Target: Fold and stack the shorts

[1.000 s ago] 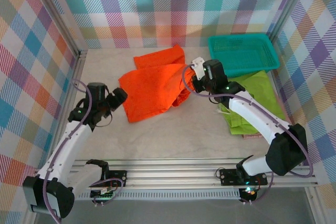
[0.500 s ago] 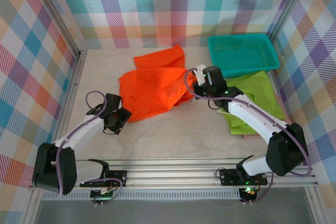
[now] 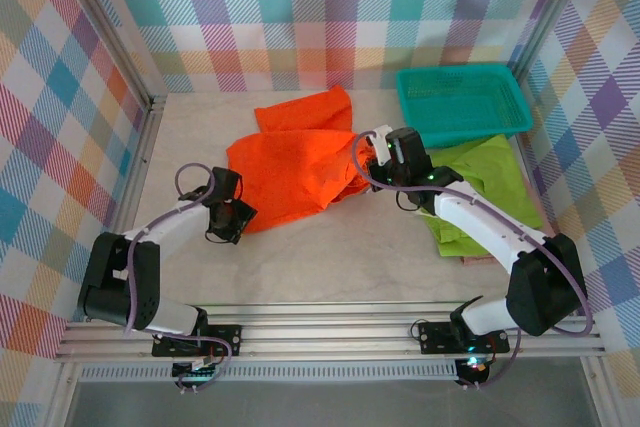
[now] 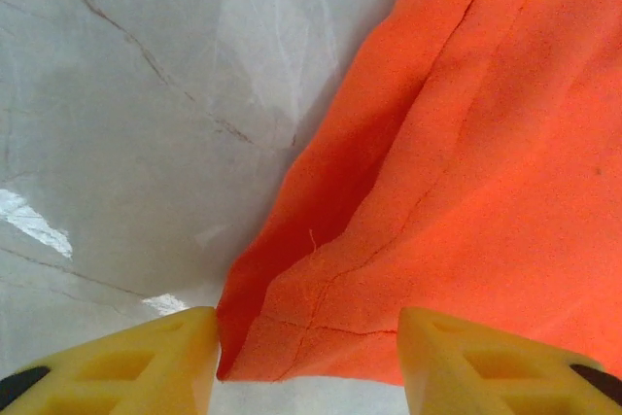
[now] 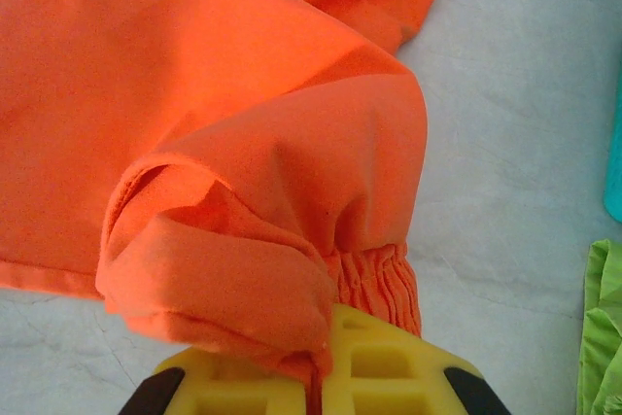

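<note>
On the pale marbled desk, the bright orange fabric shorts lie mid-left. Their long axis runs left to right, with the gathered waistband to the right and a hem corner at the near left. The lime green fabric shorts lie to the right, partly hidden under the right arm. The right gripper pinches the orange waistband, and bunched cloth covers its tips. The left gripper stands spread astride the hem corner.

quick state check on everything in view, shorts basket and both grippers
orange shorts, unfolded and rumpled, waistband end bunched up
lime green shorts, folded, lying flat
pink shorts, under the green pair, one edge showing
teal basket, upright, empty
left gripper, open, straddling the orange hem corner
right gripper, shut on the orange waistband
</note>
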